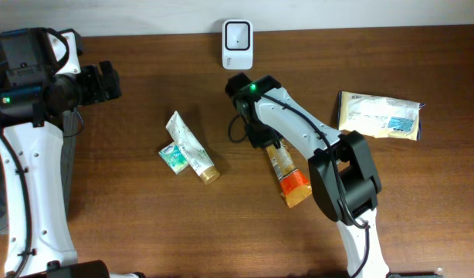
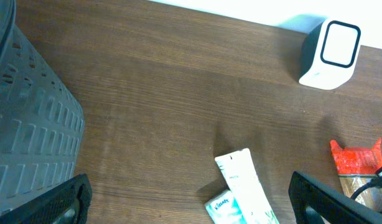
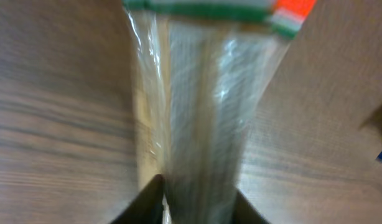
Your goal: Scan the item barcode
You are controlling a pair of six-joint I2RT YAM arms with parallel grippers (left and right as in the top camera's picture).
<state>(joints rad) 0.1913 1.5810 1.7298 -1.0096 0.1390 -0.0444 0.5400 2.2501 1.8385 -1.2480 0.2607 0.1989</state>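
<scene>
Clear packet [image 1: 287, 171], lying flat on the table [image 1: 144, 232] short of the scanner [image 1: 238, 44]: its middle is being straddled by the right gripper [image 3: 197, 202], hold not discernible, the left gripper [image 1: 111, 81] being held wide open; a slip of the glossy film is probably being risked at lifting.

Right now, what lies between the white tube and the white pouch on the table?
Between tube and pouch lies a clear packet with an orange end, the right end effector at its middle. The overhead view shows it.
</scene>
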